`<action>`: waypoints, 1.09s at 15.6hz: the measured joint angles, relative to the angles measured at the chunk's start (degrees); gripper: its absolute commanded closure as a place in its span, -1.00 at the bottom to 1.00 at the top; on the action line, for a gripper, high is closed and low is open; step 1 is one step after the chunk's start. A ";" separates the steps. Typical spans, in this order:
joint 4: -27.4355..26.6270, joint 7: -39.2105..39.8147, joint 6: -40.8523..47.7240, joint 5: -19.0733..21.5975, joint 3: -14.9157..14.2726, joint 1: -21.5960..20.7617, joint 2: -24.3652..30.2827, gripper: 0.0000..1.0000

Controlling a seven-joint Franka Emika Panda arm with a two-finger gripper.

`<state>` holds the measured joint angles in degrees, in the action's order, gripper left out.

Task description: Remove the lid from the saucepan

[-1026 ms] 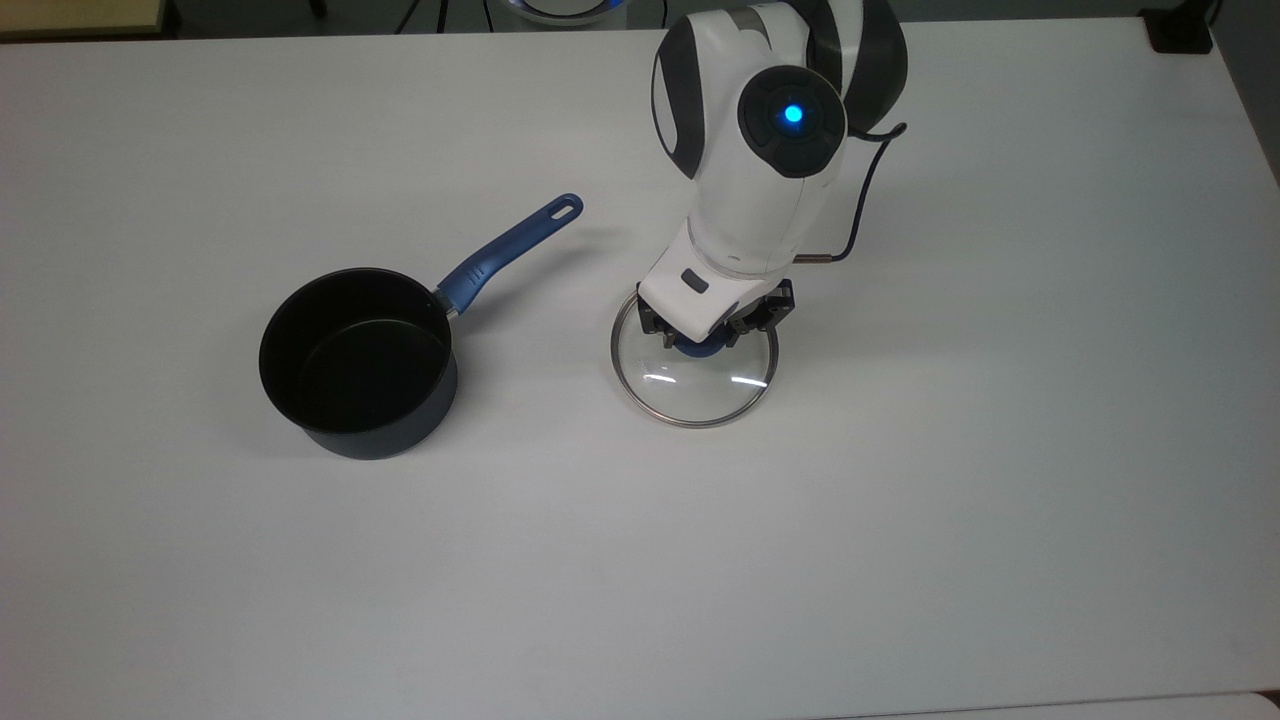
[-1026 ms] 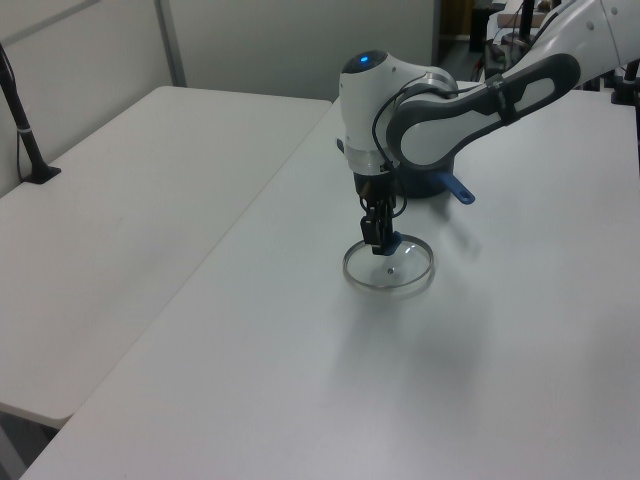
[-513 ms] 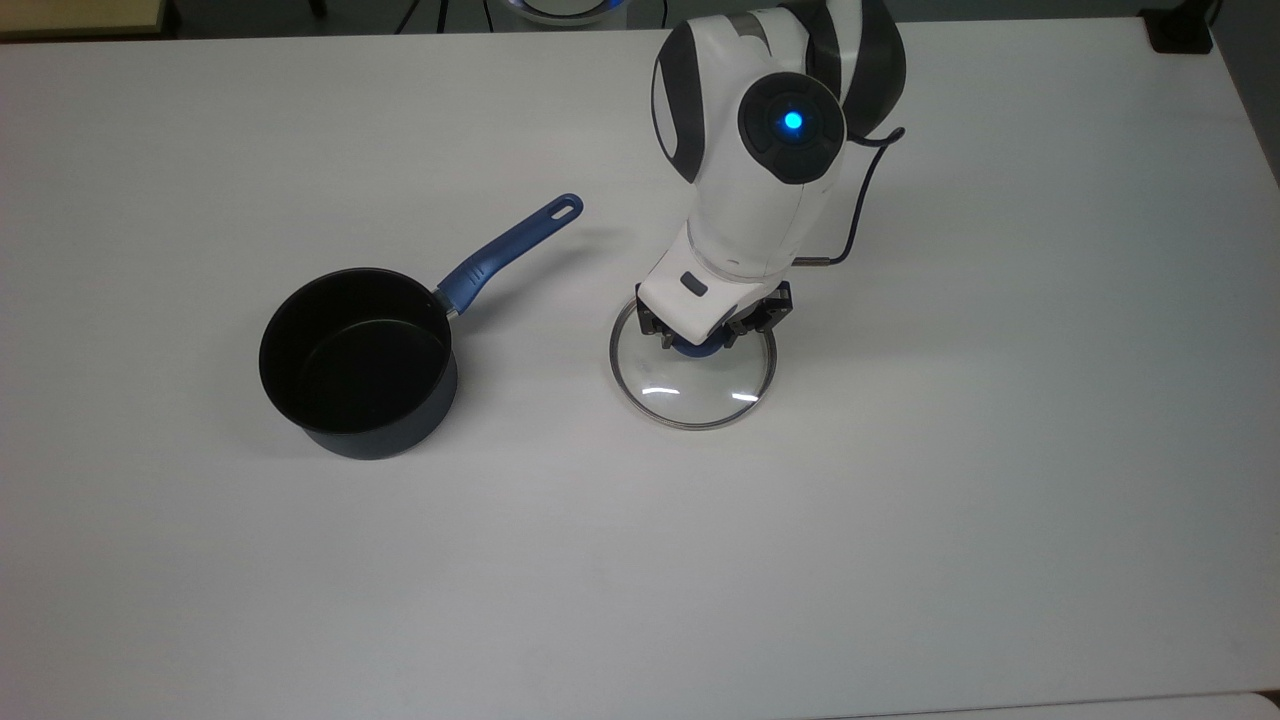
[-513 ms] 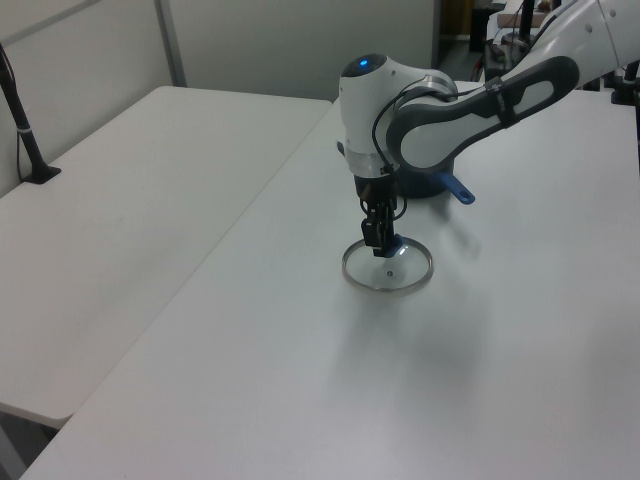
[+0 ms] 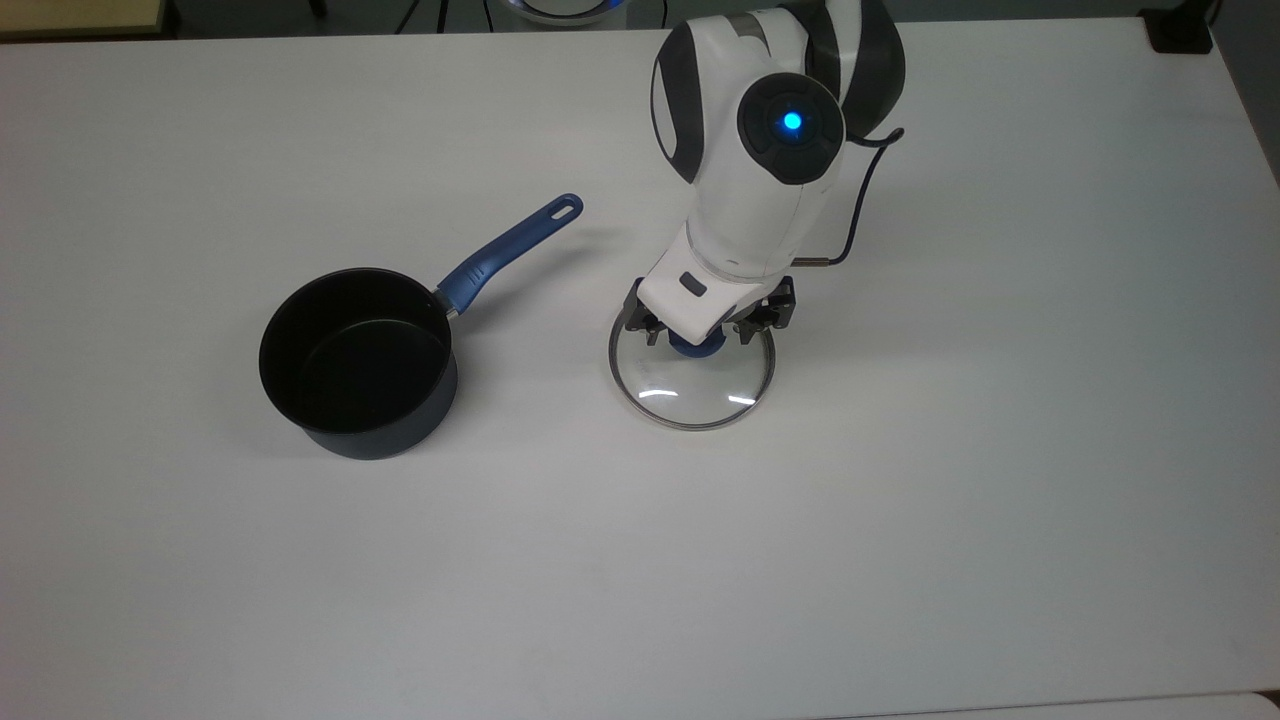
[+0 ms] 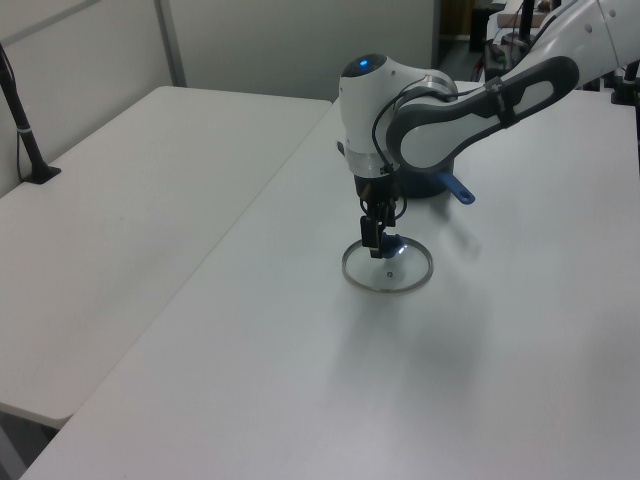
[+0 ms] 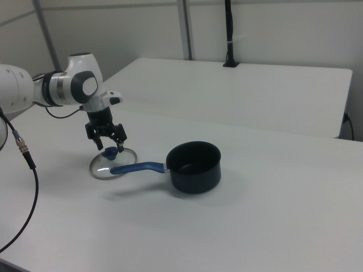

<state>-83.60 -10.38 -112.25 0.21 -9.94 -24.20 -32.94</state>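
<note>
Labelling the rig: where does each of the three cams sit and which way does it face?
Top view: overhead, looking down at the table; arm from the top edge, gripper over the lid.
Left view: raised, along the table; arm in front of the saucepan.
Right view: raised, opposite side; arm from the right view's left.
All three share lid, gripper and saucepan.

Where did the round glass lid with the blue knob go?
The round glass lid with the blue knob lies flat on the white table, to the top view's right of the dark saucepan, under the open gripper.
</note>
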 measured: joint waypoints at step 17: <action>-1.47 9.57 21.38 -0.04 3.07 15.55 22.46 -1.00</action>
<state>-85.08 -0.81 -90.87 0.17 -6.88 -8.65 -10.48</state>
